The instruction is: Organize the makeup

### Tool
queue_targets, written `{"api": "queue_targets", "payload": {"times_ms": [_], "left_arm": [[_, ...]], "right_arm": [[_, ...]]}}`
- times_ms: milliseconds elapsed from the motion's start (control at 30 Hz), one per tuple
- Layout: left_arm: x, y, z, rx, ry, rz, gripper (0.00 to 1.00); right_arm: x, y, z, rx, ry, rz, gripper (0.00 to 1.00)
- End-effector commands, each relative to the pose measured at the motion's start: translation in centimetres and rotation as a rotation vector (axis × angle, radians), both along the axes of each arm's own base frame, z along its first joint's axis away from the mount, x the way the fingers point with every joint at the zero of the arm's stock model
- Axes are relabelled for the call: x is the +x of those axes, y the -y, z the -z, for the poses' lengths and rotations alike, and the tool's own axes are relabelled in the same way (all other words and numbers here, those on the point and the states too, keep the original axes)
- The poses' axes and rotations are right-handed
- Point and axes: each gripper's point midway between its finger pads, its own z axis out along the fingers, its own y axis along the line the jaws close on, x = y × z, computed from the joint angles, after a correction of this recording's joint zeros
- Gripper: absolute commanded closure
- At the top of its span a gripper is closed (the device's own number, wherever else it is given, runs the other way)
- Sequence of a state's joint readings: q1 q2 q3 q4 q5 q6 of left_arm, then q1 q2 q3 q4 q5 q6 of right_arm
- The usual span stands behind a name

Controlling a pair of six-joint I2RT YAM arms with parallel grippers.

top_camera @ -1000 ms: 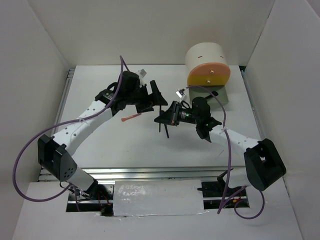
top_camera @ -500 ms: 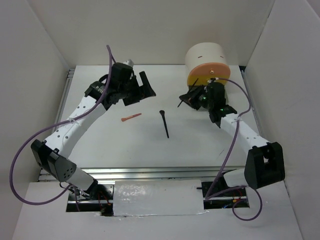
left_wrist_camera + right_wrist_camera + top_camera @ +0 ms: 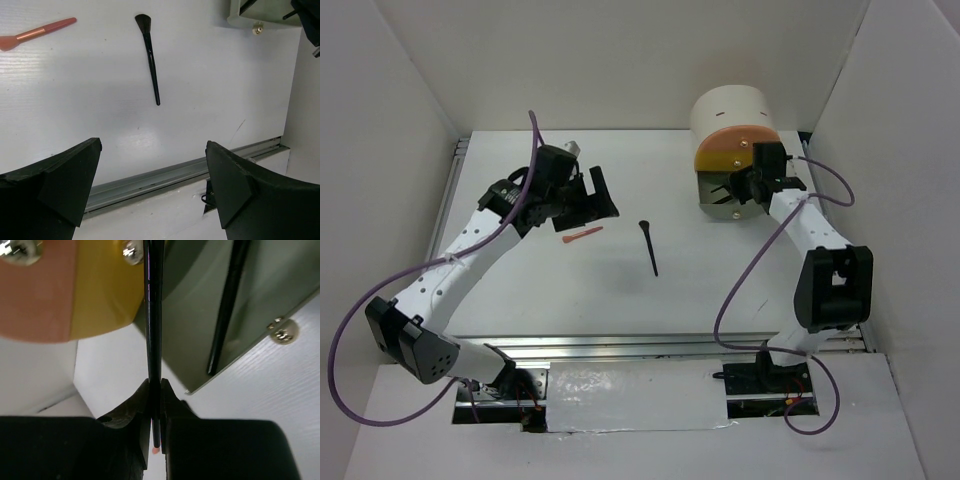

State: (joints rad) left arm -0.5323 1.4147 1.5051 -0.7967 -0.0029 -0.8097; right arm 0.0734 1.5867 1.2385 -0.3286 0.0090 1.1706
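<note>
At the cream box (image 3: 732, 115), open green drawer (image 3: 270, 285): right end effector (image 3: 155, 390) pinches thin black stick (image 3: 152, 315); second black stick (image 3: 227, 315) lies inside. Left end effector (image 3: 152, 150) spread wide over counter (image 3: 225, 90); black brush (image 3: 151, 65) and coral stick (image 3: 37, 32) lie there, apart.

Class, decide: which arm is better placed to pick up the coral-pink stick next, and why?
Left. The left gripper is open near the coral-pink stick, while the right gripper is shut on a thin black stick at the green drawer.
</note>
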Motion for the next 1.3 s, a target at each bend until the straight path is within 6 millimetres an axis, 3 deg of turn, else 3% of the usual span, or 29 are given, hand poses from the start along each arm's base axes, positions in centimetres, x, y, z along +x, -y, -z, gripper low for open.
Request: {"api": "queue_targets", "payload": {"times_ms": [0,467,533,567,600,800,967,1067,1100,1167,1233,1267], "left_arm": [[-1.0,-0.7,-1.0,0.002,0.034,0.024,0.01],[-2.5,-1.6,1.0,0.022,0.003,0.026,0.01],[-2.6,-1.7,1.0,0.026,0.003,0.031,0.01],[-2.6,-1.7,1.1,0.028,-0.001,0.030,0.01],[-2.7,-1.8,1.2,0.031,-0.004,0.031,0.00],[-2.3,-1.6,1.9,0.034,-0.008,0.032,0.01],[-1.7,-1.1,4.4,0.051,-0.044,0.031,0.01],[-1.2,-1.3,6.5,0.090,-0.091,0.008,0.01],[-0.1,-1.8,7.7,0.144,-0.098,-0.021,0.01],[0.7,-2.3,9.0,0.197,-0.112,-0.045,0.01],[2.2,-2.8,9.3,0.248,-0.105,-0.057,0.01],[3.0,-3.1,10.8,0.295,-0.130,-0.062,0.01]], "right_arm": [[0.6,1.8,0.3,-0.015,-0.054,0.083,0.98],[2.9,2.5,3.7,0.011,-0.130,0.067,0.78],[3.0,2.1,3.4,0.026,-0.119,0.046,0.70],[3.0,2.0,3.2,0.031,-0.112,0.045,0.55],[3.1,2.0,2.9,0.034,-0.101,0.045,0.51],[3.1,1.5,1.7,0.053,-0.067,0.023,0.39],[3.0,0.5,-2.6,0.036,0.050,-0.050,0.38],[1.7,-1.1,-5.1,-0.014,0.127,-0.164,0.37],[-0.4,-3.3,-6.6,-0.039,0.169,-0.280,0.37],[-1.1,-3.9,-6.9,-0.050,0.194,-0.323,0.36],[-3.9,-5.5,-6.7,-0.017,0.222,-0.410,0.36],[-4.6,-6.2,-6.9,-0.004,0.252,-0.439,0.35]]}}
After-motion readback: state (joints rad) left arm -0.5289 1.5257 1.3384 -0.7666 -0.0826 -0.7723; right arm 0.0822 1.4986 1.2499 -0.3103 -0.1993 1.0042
